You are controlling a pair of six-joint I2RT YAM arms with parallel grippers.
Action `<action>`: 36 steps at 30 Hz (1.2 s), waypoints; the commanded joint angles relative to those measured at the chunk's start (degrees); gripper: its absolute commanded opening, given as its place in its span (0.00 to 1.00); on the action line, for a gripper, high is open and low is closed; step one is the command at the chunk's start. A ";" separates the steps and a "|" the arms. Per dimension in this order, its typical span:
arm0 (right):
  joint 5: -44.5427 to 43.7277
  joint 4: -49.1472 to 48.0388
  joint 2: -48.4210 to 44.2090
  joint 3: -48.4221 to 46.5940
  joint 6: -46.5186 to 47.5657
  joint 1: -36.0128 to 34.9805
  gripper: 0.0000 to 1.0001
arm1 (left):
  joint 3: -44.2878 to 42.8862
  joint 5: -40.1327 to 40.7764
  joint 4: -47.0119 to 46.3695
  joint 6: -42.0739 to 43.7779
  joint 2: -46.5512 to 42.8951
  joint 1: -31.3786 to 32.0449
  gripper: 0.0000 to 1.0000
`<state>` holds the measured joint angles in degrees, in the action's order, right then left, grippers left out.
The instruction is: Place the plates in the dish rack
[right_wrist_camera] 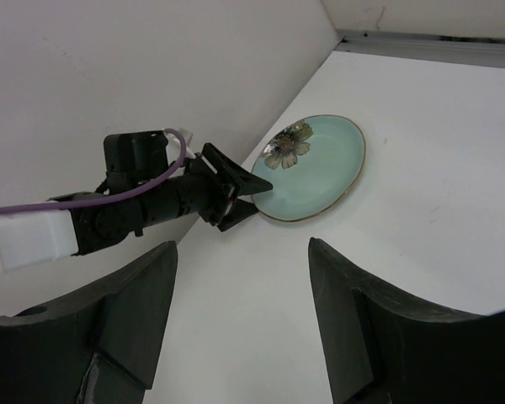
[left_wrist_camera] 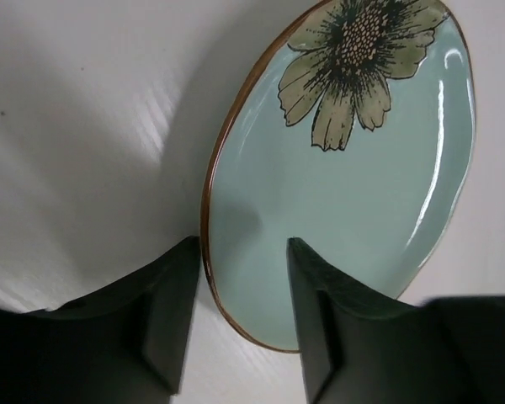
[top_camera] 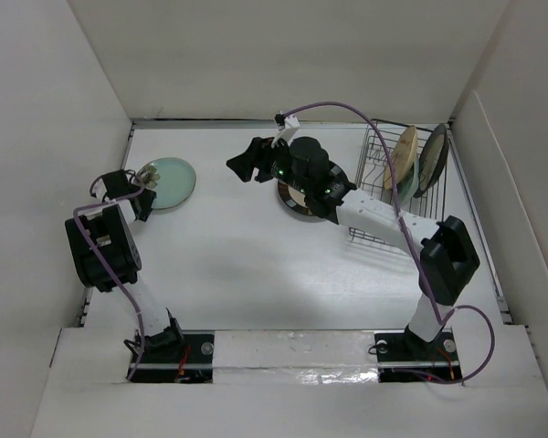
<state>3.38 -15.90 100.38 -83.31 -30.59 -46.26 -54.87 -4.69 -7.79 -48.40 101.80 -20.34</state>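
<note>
Pale-green plate (left_wrist_camera: pixel 345 210), brown-rimmed and flower-painted, lies on the white bench (top_camera: pixel 256 265) amid white walls (top_camera: pixel 256 55), its rim inside the partly open left hand (left_wrist_camera: pixel 240 328).

Top external: high, behind both arm bases (top_camera: pixel 160 345), looks down over the whole desk (top_camera: pixel 256 274). Left wrist: very close, aimed past its own jaws at the pale green flower plate (left_wrist_camera: pixel 353 210) at far left. Right wrist: farther off, faces left across the desk; shares that plate and the left arm (right_wrist_camera: pixel 135 210) with the overhead view.
</note>
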 commanded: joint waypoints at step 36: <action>17.72 -8.70 14.67 1.04 -13.70 10.31 1.00 | 16.02 -27.64 -20.59 -4.59 -38.08 12.52 0.00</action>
<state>19.09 -20.45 114.56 -79.96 -42.78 -36.01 -37.85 -27.16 -17.74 -50.76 67.11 -7.57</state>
